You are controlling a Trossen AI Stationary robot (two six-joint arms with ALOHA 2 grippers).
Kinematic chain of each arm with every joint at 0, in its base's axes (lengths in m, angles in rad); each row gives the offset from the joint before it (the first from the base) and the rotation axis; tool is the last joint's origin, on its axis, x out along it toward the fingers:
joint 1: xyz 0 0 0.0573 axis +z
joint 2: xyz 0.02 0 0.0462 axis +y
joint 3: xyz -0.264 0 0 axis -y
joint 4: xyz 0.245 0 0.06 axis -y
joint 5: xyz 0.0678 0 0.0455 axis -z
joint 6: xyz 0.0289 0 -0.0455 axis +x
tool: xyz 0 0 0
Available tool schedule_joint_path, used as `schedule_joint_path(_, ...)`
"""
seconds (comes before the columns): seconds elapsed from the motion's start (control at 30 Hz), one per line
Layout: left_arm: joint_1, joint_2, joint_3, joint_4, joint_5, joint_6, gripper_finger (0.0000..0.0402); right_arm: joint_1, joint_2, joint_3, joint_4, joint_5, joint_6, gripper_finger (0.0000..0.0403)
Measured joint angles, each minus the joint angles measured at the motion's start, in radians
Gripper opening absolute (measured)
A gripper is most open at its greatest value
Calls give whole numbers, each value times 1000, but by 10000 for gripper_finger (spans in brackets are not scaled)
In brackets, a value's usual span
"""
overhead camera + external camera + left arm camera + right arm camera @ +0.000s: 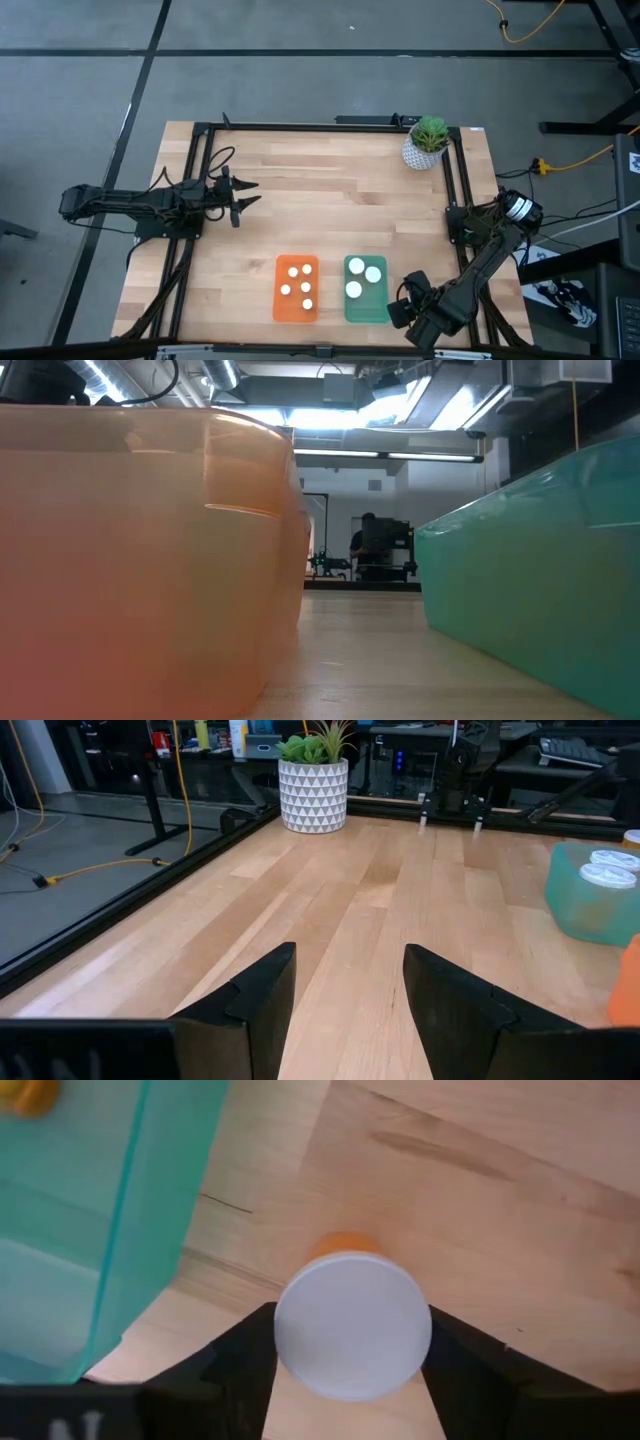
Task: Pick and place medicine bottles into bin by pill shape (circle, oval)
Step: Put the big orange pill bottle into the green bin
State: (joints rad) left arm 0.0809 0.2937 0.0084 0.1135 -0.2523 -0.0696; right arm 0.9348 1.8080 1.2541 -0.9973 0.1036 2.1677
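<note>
The orange bin (279, 302) holds several tiny white-capped bottles (299, 281). The teal bin (350, 312) beside it holds three larger bottles (363, 275). Both bins rest on the table near its near edge; their walls show in the low view, the orange bin (130, 550) and the teal bin (540, 590). My right gripper (405, 300) is just right of the teal bin (100, 1210), shut on one more medicine bottle (352, 1325) with a white cap and amber body. My left gripper (240, 196) hangs open and empty over the table's left part; it also shows in the left wrist view (345, 1010). My right gripper pinches the bottle by the sides of its white cap (292, 1330), one finger on each side. The fingers (235, 1365) come from above, pointing down. The bottle stands upright, its amber body (345, 1245) below the cap. I cannot tell whether its foot is on the table.
A white patterned pot with a green plant (425, 145) stands at the table's far right corner; it also shows in the left wrist view (312, 785). Black frame rails run along the table's left, right and far edges. Bare wood lies between my left gripper and the bins.
</note>
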Motion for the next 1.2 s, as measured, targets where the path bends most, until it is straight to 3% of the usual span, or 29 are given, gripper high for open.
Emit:
schedule_joint_path(0.53,0,0,0,0,0,0,179,-76,0,273,-309,68,-149,223)
schedule_joint_path(0.7,0,0,0,0,0,0,179,-122,0,321,-310,137,-272,225)
schedule_joint_path(0.93,0,0,0,0,0,0,179,-192,52,413,-289,142,-441,224)
schedule_joint_path(1.2,0,0,0,0,0,0,179,-208,164,489,-265,108,-475,222)
